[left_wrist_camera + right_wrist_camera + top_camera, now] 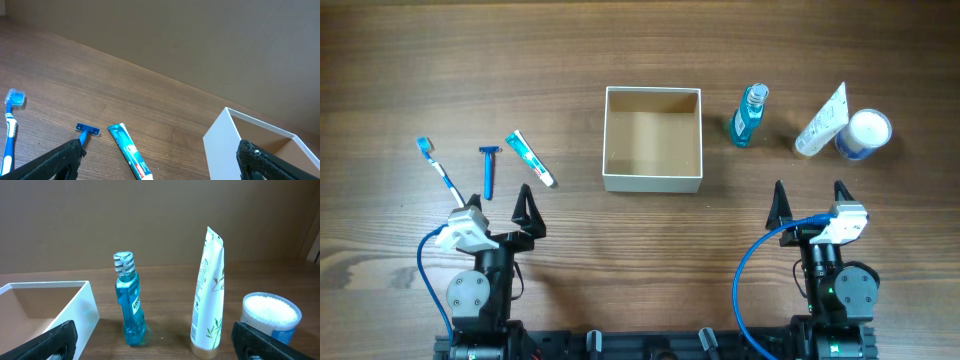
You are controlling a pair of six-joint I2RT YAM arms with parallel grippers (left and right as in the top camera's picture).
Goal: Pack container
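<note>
The container (pixel 653 181) is a square open box with white walls and a tan inside, empty, at the table's middle; it also shows in the left wrist view (pixel 222 150) and the right wrist view (pixel 80 310). Left of it lie a toothbrush (pixel 441 170), a blue razor (pixel 487 172) and a toothpaste tube (pixel 530 158). Right of it stand a blue mouthwash bottle (pixel 750 116), a white tube (pixel 821 121) and a round white jar (pixel 865 133). My left gripper (pixel 498 208) is open and empty near the front edge. My right gripper (pixel 810 200) is open and empty, in front of the bottle and tube.
The wooden table (pixel 640 50) runs to a plain wall at the back. In the left wrist view the toothpaste tube (pixel 129 152) lies between my fingers, with the razor (pixel 86 132) and toothbrush (pixel 11 125) to its left.
</note>
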